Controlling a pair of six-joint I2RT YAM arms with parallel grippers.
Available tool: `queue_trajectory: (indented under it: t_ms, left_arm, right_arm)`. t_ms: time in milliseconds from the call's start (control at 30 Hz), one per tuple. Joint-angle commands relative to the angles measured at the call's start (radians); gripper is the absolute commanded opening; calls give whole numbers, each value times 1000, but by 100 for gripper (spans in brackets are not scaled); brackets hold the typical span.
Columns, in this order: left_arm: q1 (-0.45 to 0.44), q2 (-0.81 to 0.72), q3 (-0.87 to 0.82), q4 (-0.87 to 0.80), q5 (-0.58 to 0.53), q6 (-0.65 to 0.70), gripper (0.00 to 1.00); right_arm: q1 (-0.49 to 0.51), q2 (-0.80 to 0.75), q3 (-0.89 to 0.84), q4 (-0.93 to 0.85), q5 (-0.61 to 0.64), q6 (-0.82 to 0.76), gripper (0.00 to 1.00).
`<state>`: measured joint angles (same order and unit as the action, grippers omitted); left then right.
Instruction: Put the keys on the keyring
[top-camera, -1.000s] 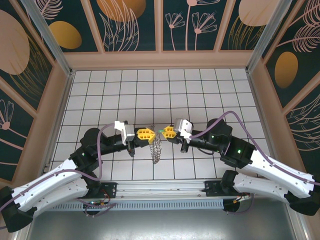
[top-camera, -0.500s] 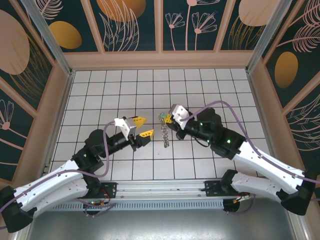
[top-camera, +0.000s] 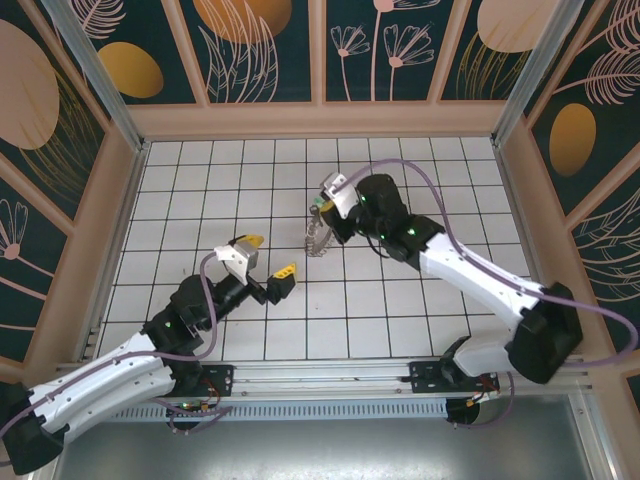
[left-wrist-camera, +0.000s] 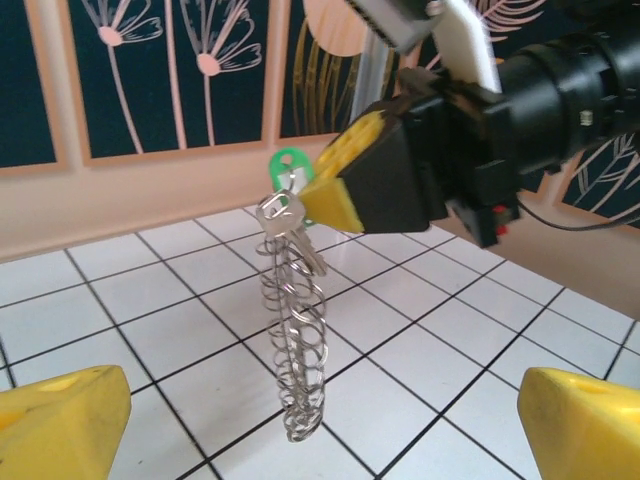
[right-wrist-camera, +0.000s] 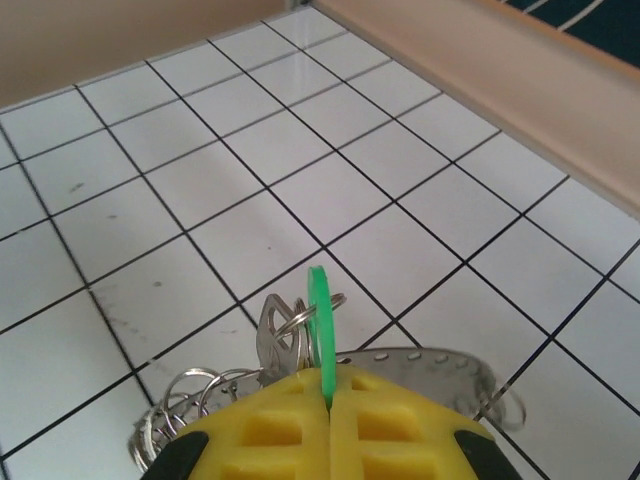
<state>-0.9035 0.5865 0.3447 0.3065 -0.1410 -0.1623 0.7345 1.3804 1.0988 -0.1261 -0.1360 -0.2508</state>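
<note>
My right gripper (top-camera: 322, 206) is shut on the keys (top-camera: 318, 203), pinching the light-green head (right-wrist-camera: 319, 318) edge-on between its yellow fingers (right-wrist-camera: 270, 430). A silvery key (right-wrist-camera: 272, 335) sits beside the head. The keyring (top-camera: 318, 236) hangs below the keys above the tiles, a loop fringed with small wire rings (left-wrist-camera: 296, 340). Its flat band (right-wrist-camera: 430, 360) curves under the right fingers. My left gripper (top-camera: 268, 257) is open, low and to the left of the keyring, apart from it. Its yellow fingertips (left-wrist-camera: 60, 425) frame the hanging keyring with nothing between them.
The white tiled floor (top-camera: 420, 180) is ringed by a tan wooden border (top-camera: 320, 120) and dark patterned walls. The right arm (top-camera: 470, 275) stretches diagonally across the right half. The left arm (top-camera: 150, 345) lies low at the front left.
The left gripper let go of the keyring, opened and drew back to the near left. The right gripper carried the keys and hanging keyring down and toward the far side.
</note>
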Motion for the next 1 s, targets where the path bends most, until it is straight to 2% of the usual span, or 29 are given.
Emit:
queue_trajectory:
  t_ms: [0,300,433,600,967]
  left_arm:
    - [0,-25,-17,-21,-61,-17,99]
    - [0,-60,-27,-41,-107,-9,99]
    - [0,-62,-29,-50,-122,-13,98]
    - [0,-59,-28,-57,-142,-14,99]
    - [0,-6,10,-72,-153,-1,98]
  right_arm:
    - [-30,115,121,66,-26,16,0]
    - [-106,487,429,28,-93,25,0]
    - [-130,559,450,47,-119,55,0]
    - [-135,546,336,108,-145,78,0]
    - [-136,363,-129,359,-226,247,0]
